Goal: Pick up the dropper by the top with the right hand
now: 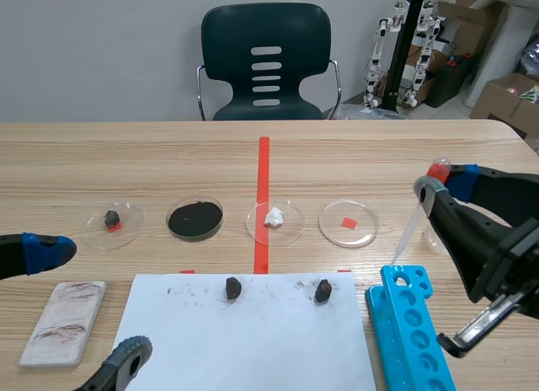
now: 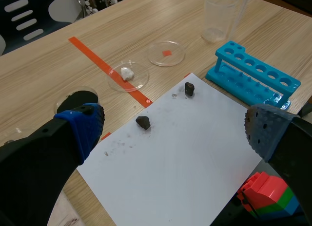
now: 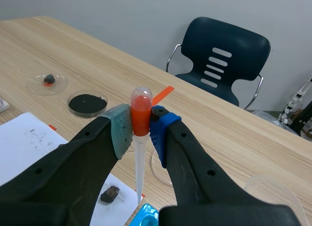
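- While the dropper (image 3: pixel 140 114) hangs upright above the desk (image 1: pixel 379 147), the right claw (image 3: pixel 141 126) pinches its soft orange-red rubber bulb between one grey-green dotted pad and one blue one.
- From the bulb a thin, clear plastic tube tapers downward. Its tip ends close over the far end of a bright blue plastic rack (image 1: pixel 408 324) with a row of round holes; whether tip and rack touch cannot be told.
- Spread wide, the left claw (image 2: pixel 173 131) grips nothing; its thick black fingers hover by the left edge of a flat white sheet of paper (image 1: pixel 244 340).
- Two small, rough, dark lumps (image 1: pixel 233 287) (image 1: pixel 323 291) lie apart on the sheet, with faint dark smudges around them.
- Four round clear dishes stand in a row beyond the paper:
  - one holds a dark lump on a red square (image 1: pixel 112 221);
  - one holds a disc of black powder (image 1: pixel 195 219);
  - one holds a crumbly white lump (image 1: pixel 274 218);
  - one holds only a red square (image 1: pixel 348 223).
- Beside the paper lies a pale rectangular tile (image 1: pixel 64 320) with rounded corners, streaked reddish brown.
- Past the rack stands a clear plastic beaker (image 2: pixel 220 16).
- The desk is light wood with a straight grain.
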